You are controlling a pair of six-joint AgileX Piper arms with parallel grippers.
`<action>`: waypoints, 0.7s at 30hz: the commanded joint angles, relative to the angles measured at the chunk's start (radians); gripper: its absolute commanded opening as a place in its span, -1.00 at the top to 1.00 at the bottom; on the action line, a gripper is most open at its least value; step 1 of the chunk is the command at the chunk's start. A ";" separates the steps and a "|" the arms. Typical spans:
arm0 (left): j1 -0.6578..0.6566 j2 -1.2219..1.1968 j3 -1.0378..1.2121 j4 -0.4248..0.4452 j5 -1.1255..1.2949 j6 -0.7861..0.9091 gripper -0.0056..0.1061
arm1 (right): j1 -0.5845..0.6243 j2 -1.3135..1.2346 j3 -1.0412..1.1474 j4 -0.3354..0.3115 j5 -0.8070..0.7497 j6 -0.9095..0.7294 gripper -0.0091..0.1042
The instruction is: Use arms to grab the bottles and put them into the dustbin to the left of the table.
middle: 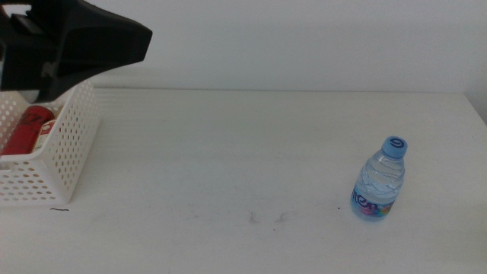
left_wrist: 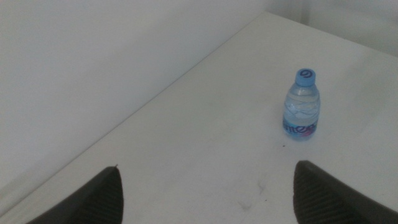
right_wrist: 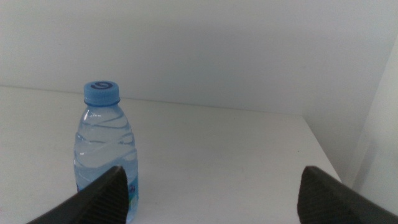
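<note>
A: Where's the clear plastic water bottle with the light-blue cap [middle: 380, 181]?

B: Upright on the white worktop [middle: 251, 152], right side of the middle view, well apart from the white perforated plastic basket [middle: 65, 144] at the left edge. A red soda can [middle: 27, 129] lies inside the basket; only the middle view shows that.

A: And the arms?

B: Left black arm [middle: 72, 38] hangs over the basket, top-left of the middle view. You can see a finger there, and its wrist view shows both: left gripper [left_wrist: 208, 193] has fingers [left_wrist: 93, 199] spread wide, nothing between them, just bare worktop w/ the bottle [left_wrist: 301, 106] far off.

A: Right side?

B: Right arm isn't in the middle view at all. Only its wrist view gives it: right gripper [right_wrist: 211, 196], fingers [right_wrist: 339, 199] wide apart, empty. The bottle [right_wrist: 106, 149] stands near one finger, partly behind it; can't tell whether they touch. That view also shows the cap's swirl mark & ribbed shoulder close up; label is mostly hidden. The label's colours show in the middle view instead.
</note>
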 commanded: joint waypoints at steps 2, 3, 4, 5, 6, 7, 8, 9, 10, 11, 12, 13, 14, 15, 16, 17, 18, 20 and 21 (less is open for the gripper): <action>-0.006 -0.003 -0.002 -0.003 -0.020 -0.005 -0.78 | -0.008 -0.003 0.004 0.023 -0.002 -0.003 -0.60; -0.006 -0.003 -0.002 -0.003 -0.022 -0.005 -0.78 | -0.008 0.013 0.001 0.034 -0.002 -0.003 -0.60; -0.006 -0.003 -0.002 0.008 -0.029 -0.005 -0.78 | -0.008 0.049 -0.018 0.034 -0.005 -0.003 -0.60; -0.006 -0.003 -0.002 0.020 -0.037 -0.005 -0.78 | -0.008 0.070 -0.036 0.034 -0.008 -0.003 -0.60; -0.006 -0.003 -0.002 0.029 -0.039 -0.005 -0.78 | -0.008 0.106 -0.061 0.017 -0.007 -0.003 -0.60; -0.006 -0.003 -0.002 0.029 -0.039 -0.005 -0.78 | -0.008 0.146 -0.087 0.015 -0.007 -0.003 -0.60; -0.006 -0.003 -0.002 0.029 -0.039 -0.005 -0.78 | -0.008 0.188 -0.107 0.015 -0.007 -0.003 -0.60; -0.006 -0.003 -0.002 0.029 -0.039 -0.005 -0.78 | -0.006 0.234 -0.127 0.008 -0.017 -0.011 -0.60; -0.006 -0.003 -0.002 0.029 -0.039 -0.005 -0.78 | -0.006 0.283 -0.136 -0.018 -0.065 -0.031 -0.60; -0.006 -0.003 -0.002 0.031 -0.039 -0.005 -0.78 | -0.002 0.336 -0.136 -0.041 -0.123 -0.026 -0.60; -0.006 -0.003 -0.002 0.034 -0.041 -0.005 -0.78 | 0.007 0.390 -0.136 -0.052 -0.189 0.008 -0.60; -0.006 -0.003 -0.002 0.034 -0.043 -0.005 -0.78 | 0.023 0.445 -0.136 -0.070 -0.241 0.051 -0.60; -0.006 -0.003 -0.002 0.034 -0.043 -0.005 -0.78 | 0.038 0.489 -0.136 -0.081 -0.280 0.084 -0.60; -0.006 -0.003 -0.002 0.034 -0.043 -0.005 -0.78 | 0.061 0.535 -0.136 -0.091 -0.310 0.091 -0.60; -0.006 -0.003 -0.002 0.034 -0.043 -0.005 -0.78 | 0.084 0.592 -0.134 -0.100 -0.334 0.081 -0.60; -0.006 -0.003 -0.002 0.034 -0.043 -0.005 -0.78 | 0.107 0.648 -0.134 -0.103 -0.357 0.063 -0.60; -0.006 -0.003 -0.002 0.034 -0.043 -0.005 -0.78 | 0.130 0.705 -0.134 -0.103 -0.393 0.040 -0.60; -0.006 -0.003 -0.002 0.034 -0.043 -0.005 -0.78 | 0.169 0.806 -0.130 -0.103 -0.485 0.003 -0.60; -0.006 -0.003 -0.002 0.034 -0.043 -0.005 -0.78 | 0.198 0.862 -0.130 -0.103 -0.546 0.005 -0.60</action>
